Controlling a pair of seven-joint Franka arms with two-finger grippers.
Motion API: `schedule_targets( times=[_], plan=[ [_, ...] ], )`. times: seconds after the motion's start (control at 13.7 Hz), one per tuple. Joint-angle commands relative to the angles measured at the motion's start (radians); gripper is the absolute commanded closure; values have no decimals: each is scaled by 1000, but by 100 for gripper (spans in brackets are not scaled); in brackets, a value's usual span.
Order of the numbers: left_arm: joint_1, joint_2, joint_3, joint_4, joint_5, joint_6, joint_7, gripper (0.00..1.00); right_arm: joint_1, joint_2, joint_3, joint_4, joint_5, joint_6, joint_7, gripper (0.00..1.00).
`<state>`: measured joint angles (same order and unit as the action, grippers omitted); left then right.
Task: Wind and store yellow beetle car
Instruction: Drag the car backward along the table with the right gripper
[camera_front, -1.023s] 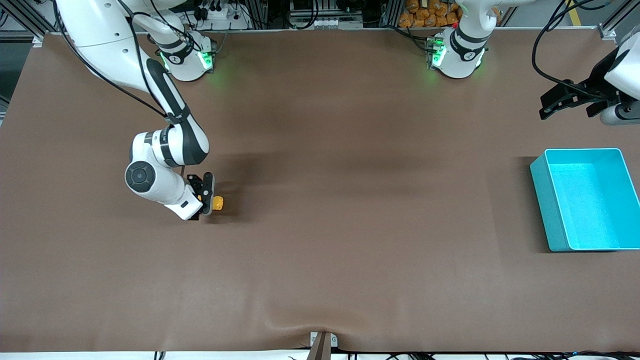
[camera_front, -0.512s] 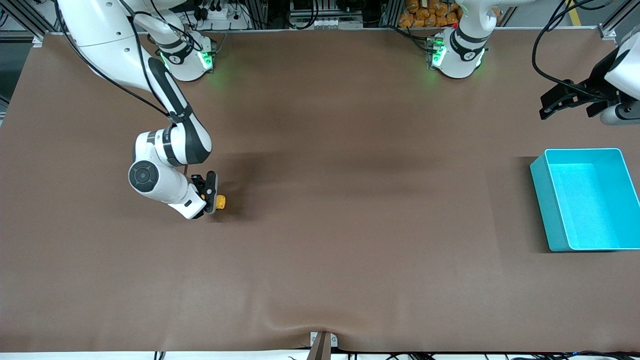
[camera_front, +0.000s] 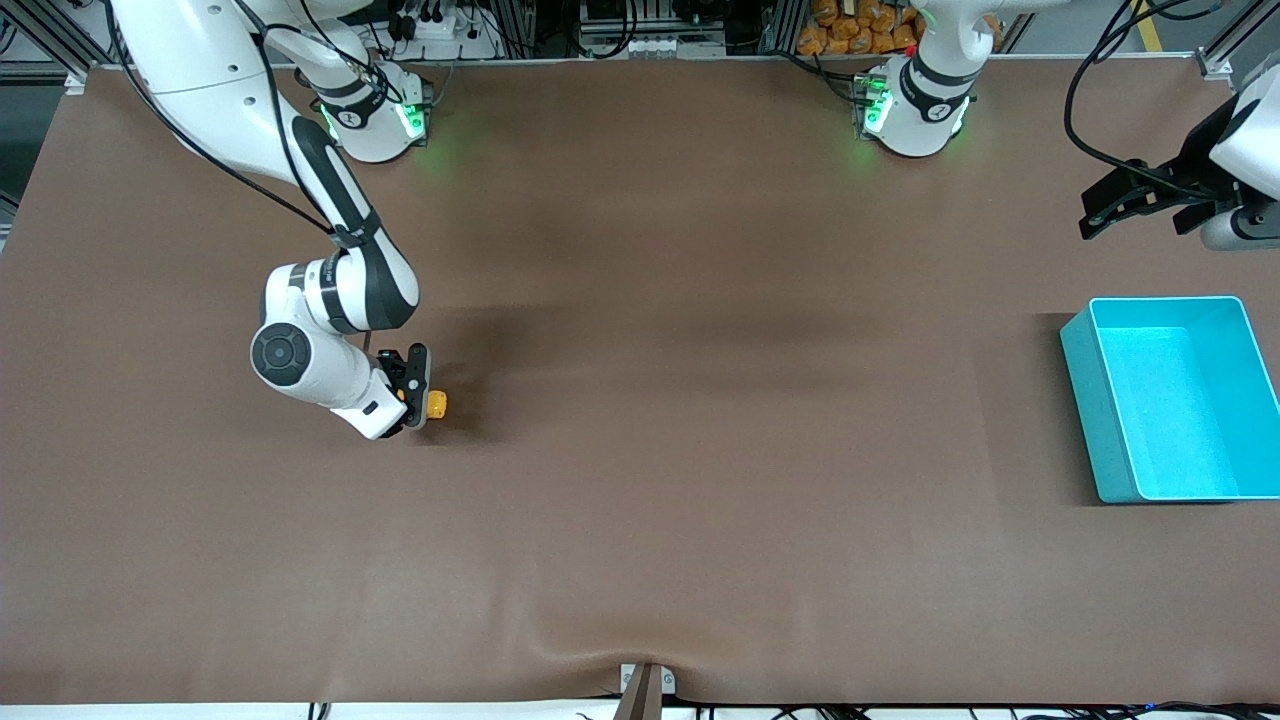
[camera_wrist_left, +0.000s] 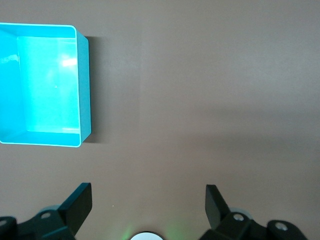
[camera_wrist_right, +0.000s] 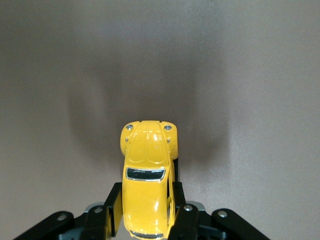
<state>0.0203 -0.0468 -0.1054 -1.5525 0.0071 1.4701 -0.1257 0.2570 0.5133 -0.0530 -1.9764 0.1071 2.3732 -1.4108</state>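
Right gripper (camera_front: 420, 400) clamps narrow on the yellow beetle car (camera_front: 437, 404) low over the brown table (camera_front: 700, 450) at frame left-centre, while the left gripper (camera_front: 1150, 205) waits wide and empty at upper right above the turquoise bin (camera_front: 1080, 400).

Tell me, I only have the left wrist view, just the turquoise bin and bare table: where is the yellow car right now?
Observer: The yellow beetle car sits toward the right arm's end of the table, with the right gripper shut on its body.
Operator: Which way is it pointing?
Observer: In the right wrist view its hood and headlights point away from the fingers.
Operator: Anything inside the bin?
Observer: The front view shows the turquoise bin with nothing in it.
Operator: Where's my own gripper?
Observer: The left gripper waits open, above the table near the bin.
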Motion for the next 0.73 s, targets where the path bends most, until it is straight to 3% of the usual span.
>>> schedule_targets(
  times=[0.0, 0.66],
  plan=[
    [9, 4, -5, 11, -15, -10, 0, 0, -22, 8, 4, -7, 23, -5, -28, 76],
    [9, 2, -5, 11, -15, -10, -2, 0, -120, 10, -1, -24, 11, -5, -144, 76]
  ],
)
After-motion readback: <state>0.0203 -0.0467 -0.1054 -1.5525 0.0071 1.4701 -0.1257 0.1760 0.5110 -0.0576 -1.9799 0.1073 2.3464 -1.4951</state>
